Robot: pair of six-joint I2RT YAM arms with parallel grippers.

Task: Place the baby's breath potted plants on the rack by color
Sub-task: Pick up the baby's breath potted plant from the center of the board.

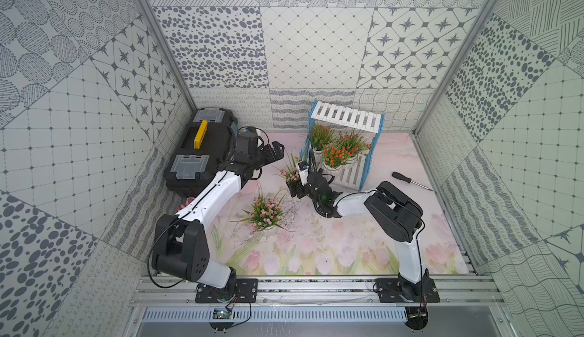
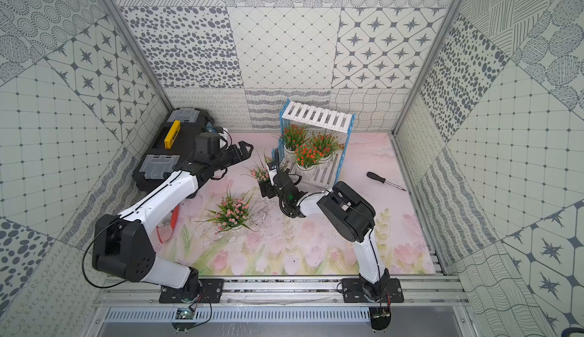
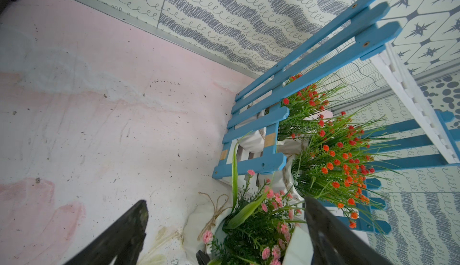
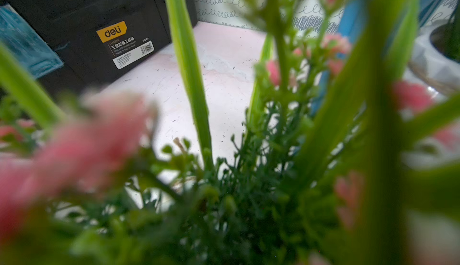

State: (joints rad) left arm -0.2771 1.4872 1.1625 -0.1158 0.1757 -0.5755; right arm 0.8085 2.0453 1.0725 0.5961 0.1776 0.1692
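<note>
Left tool (image 1: 274,152) spread wide, holding nothing, hanging beside black toolbox (image 1: 202,155), left of centre. Right tool (image 1: 295,190) is at the pot of a pink plant (image 1: 292,172) just left of rack (image 1: 346,117); foliage blocks it, cannot tell if it grips. Three orange-red plants (image 1: 335,156) sit on the rack's lower tier. Second pink plant (image 1: 265,213) stands on tabletop (image 1: 347,243), mid-frame.
</note>
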